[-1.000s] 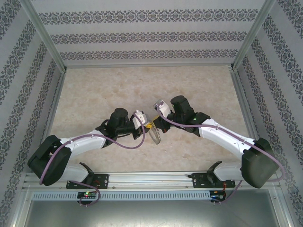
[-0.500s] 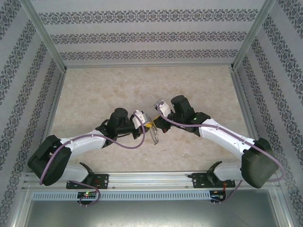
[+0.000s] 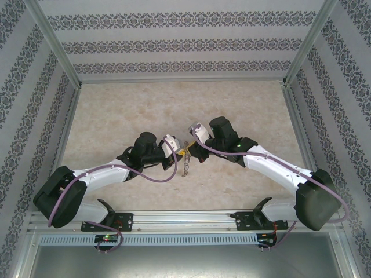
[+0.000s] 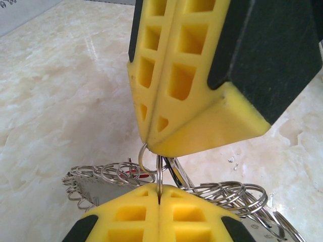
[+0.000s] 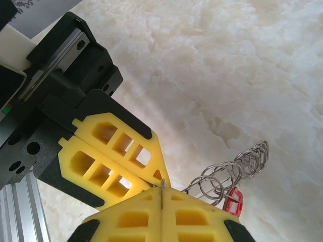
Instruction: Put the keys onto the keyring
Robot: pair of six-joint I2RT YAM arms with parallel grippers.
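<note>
The keyring (image 3: 185, 165), a silvery wire loop strung with small rings, hangs between both grippers over the table's middle. My left gripper (image 4: 159, 197) is shut on a thin wire of the keyring (image 4: 237, 194). Right above it, the right gripper's yellow fingers (image 4: 192, 101) are pressed together on the same wire. My right gripper (image 5: 161, 199) is shut on a thin wire, with the left gripper's fingers (image 5: 111, 156) touching its tips. The chain of rings (image 5: 232, 171) trails to the right. One key's red tag (image 5: 233, 200) hangs among the rings and shows again (image 4: 132, 171) in the left wrist view.
The marble-patterned table (image 3: 116, 116) is bare around the grippers. Patterned walls with metal posts (image 3: 52, 40) close in the back and sides. An aluminium rail (image 3: 185, 219) carrying both arm bases runs along the near edge.
The hanging part of the keyring has swung left, from slanting right to hanging nearly straight down. The left gripper has closed a touch tighter. Both arms stay almost where they were.
</note>
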